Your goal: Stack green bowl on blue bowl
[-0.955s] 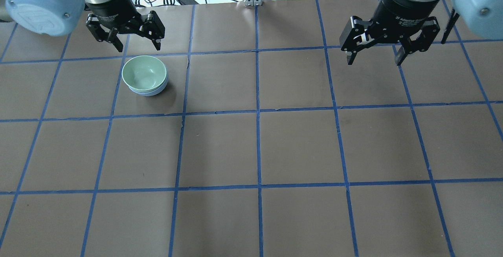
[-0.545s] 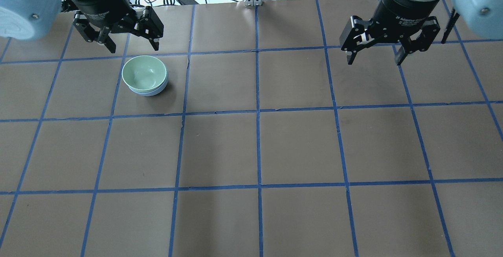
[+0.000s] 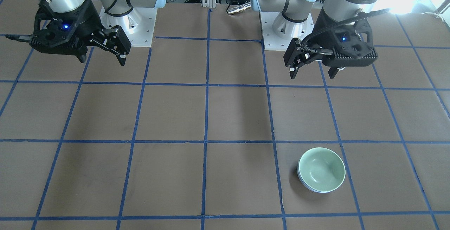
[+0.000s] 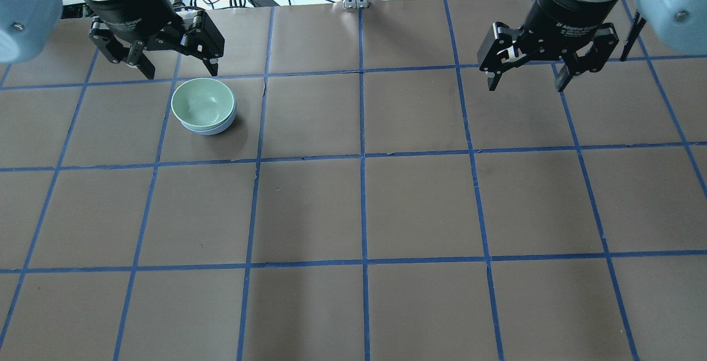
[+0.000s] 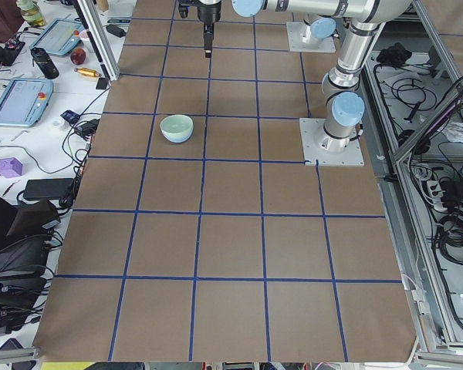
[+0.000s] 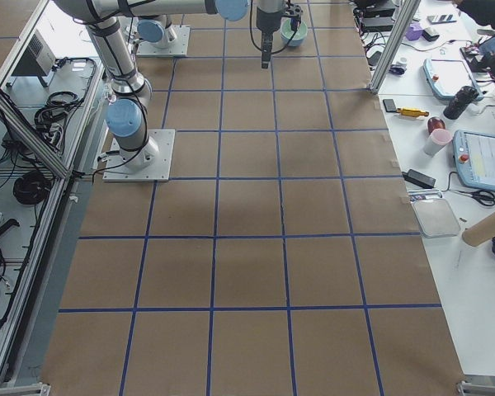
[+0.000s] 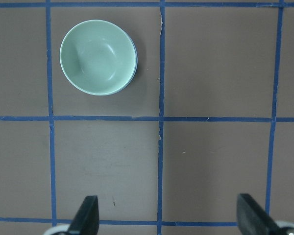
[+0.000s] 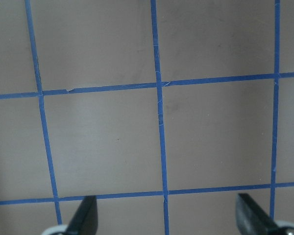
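Item: green bowl (image 4: 202,103) nested in blue bowl (image 4: 218,128), near the bench (image 4: 420,206) edge opposite the robot, left of middle; left hand (image 4: 181,72), spread and empty, had drawn away; right hand (image 4: 526,88) spread, idle; stacking apparently complete.

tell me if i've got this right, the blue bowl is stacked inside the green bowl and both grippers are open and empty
The order is reversed: the green bowl sits inside the blue bowl, whose rim peeks out beneath it in the overhead exterior view. The left gripper and the right gripper are indeed open and empty.
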